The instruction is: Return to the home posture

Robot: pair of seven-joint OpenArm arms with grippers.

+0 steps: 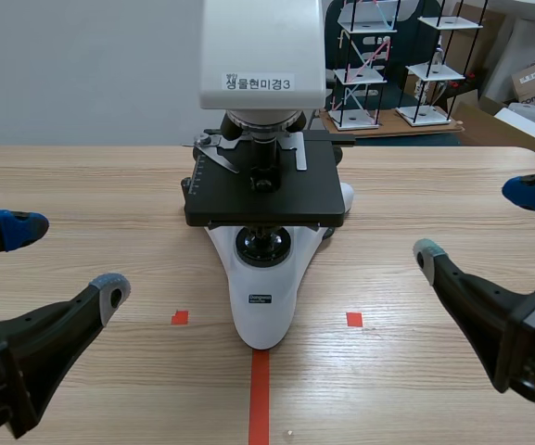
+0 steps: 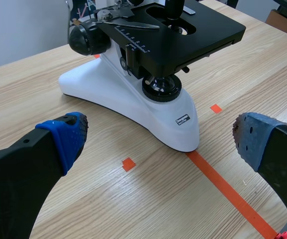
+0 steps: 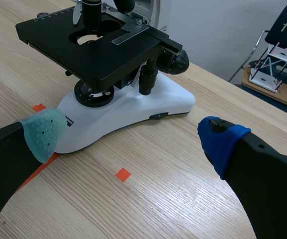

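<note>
Microscope (image 1: 263, 278) on table (image 1: 82, 185), long axis near-to-far, base nose toward the near edge; left gripper (image 1: 68, 260) and right gripper (image 1: 477, 222) flank it, fingers spread, empty.

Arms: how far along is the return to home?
Looks done: left gripper and right gripper are open, empty, low on either side of the microscope, clear of it. In hand: nothing. Left: possibly nothing; the exact home pose can't be confirmed here.

The microscope (image 1: 263, 306) at frame centre has a glossy white plastic base and a matt black stage (image 1: 265, 199) with a shiny metal slide clip (image 1: 219, 159). The table (image 1: 91, 185) is smooth pale wood grain. The left gripper (image 2: 159, 128) wears dotted, rubbery pads (image 2: 66, 137).
</note>
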